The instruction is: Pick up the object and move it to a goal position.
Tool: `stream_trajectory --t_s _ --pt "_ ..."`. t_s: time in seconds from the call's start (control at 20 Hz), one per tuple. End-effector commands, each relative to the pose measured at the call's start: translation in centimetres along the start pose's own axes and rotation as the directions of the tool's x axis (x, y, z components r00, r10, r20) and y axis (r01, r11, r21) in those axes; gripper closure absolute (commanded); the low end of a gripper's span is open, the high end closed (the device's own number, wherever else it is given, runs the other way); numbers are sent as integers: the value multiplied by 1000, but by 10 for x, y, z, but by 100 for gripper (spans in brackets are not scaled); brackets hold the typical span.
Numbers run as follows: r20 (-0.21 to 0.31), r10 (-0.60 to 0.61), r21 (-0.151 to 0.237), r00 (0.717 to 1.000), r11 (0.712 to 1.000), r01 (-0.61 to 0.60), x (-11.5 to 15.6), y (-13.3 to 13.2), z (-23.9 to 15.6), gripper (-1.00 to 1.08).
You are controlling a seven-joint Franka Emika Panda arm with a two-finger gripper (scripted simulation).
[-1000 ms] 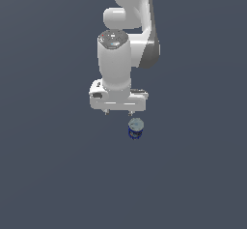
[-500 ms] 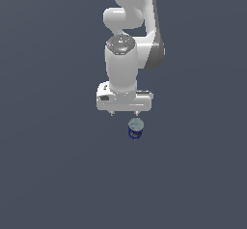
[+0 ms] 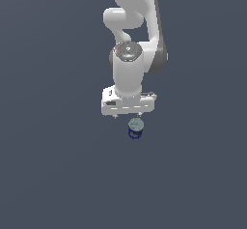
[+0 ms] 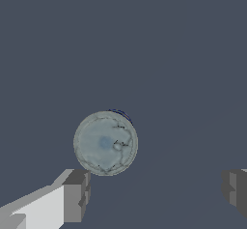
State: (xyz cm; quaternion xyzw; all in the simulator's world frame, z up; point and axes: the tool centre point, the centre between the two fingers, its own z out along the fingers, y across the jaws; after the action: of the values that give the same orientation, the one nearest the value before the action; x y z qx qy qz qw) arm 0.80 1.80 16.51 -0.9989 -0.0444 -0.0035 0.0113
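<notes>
no readable text, labels, numbers, perhaps too small

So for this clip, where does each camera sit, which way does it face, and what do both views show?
Exterior view: off the arm, high up, looking down on the white arm, the gripper and the small can on the grey floor.
Wrist view: on the wrist, facing straight down at the can's pale round top; two grey fingertips show, wide apart, not touching the can.
Shared: both views show the can and the open gripper, though the fingertips are clear only in the wrist view.
</notes>
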Motion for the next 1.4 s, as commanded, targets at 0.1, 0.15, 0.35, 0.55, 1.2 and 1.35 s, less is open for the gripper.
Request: stream_trajectory --t_s 0.1,0.15,0.35,0.55,1.2,1.35 --pt "5 -121 -9 993 993 121 2 -14 15 -92" --pt "6 -151 -10 989 989 151 3 -17 18 -92" --pt "11 -248 -15 969 969 248 4 -28 30 -92" --pt "14 -311 -17 950 950 311 4 -36 37 -92" --pt "15 -342 -18 940 940 342 4 -40 56 -92" --pt "15 -344 -18 939 939 344 3 -40 73 -92"
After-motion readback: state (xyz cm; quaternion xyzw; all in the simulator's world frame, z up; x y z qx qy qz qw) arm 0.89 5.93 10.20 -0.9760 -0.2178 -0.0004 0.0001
